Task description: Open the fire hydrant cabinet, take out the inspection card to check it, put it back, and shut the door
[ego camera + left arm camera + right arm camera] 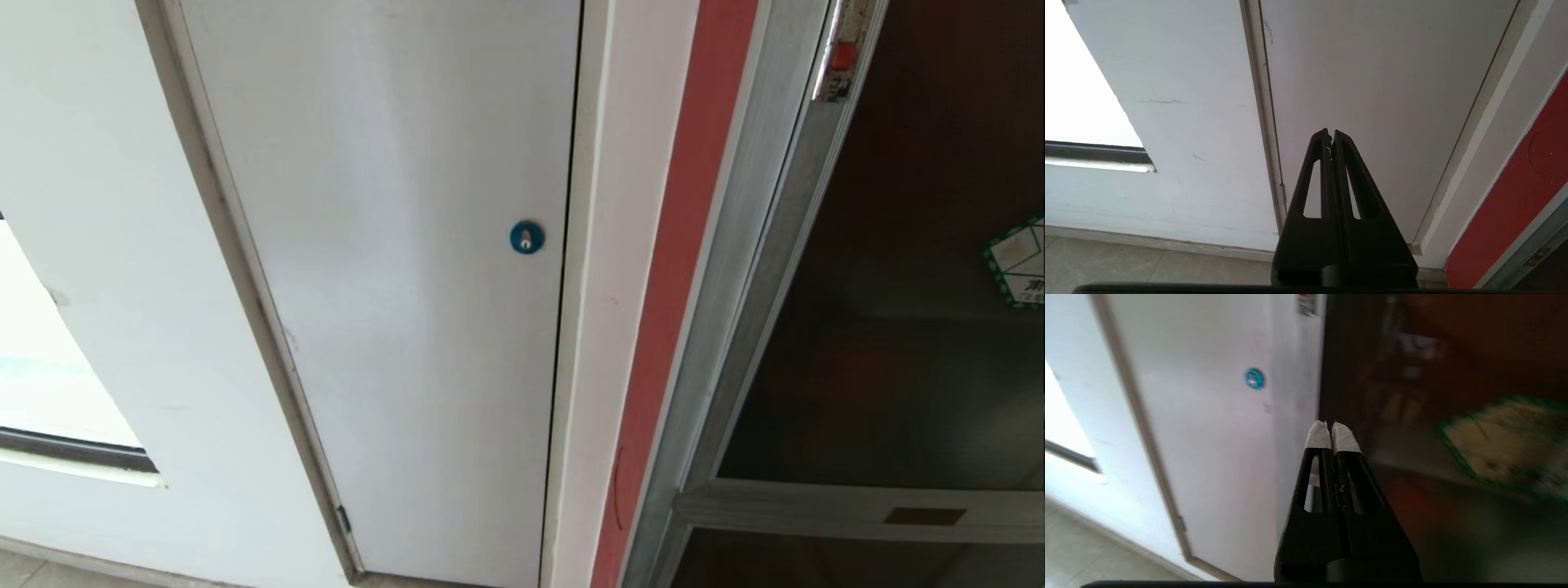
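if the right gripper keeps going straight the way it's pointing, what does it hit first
Probably the left edge of the door, where the dark glass meets the pale strip beside it. The shut right gripper points about at that seam; how far off it is cannot be judged.

White panel [392,286]: smooth, matt painted surface, faint scuffs seen; lock [526,237] a blue glossy disc with a metallic centre. Wall [106,204]: matt white paint, lightly marked. Cabinet [735,269] frame: brushed silver metal, fine lengthwise grain noted; side strip painted red, matt. Door [898,367]: dark tinted glass, glossy, reflections carried. Sticker [1016,261]: white paper look, green border. Floor [1126,265]: pale tile, slight sheen. Left gripper [1330,134]: black matt plastic. Right gripper [1331,426]: same black plastic, tips wrapped in white tape of cloth-like texture.
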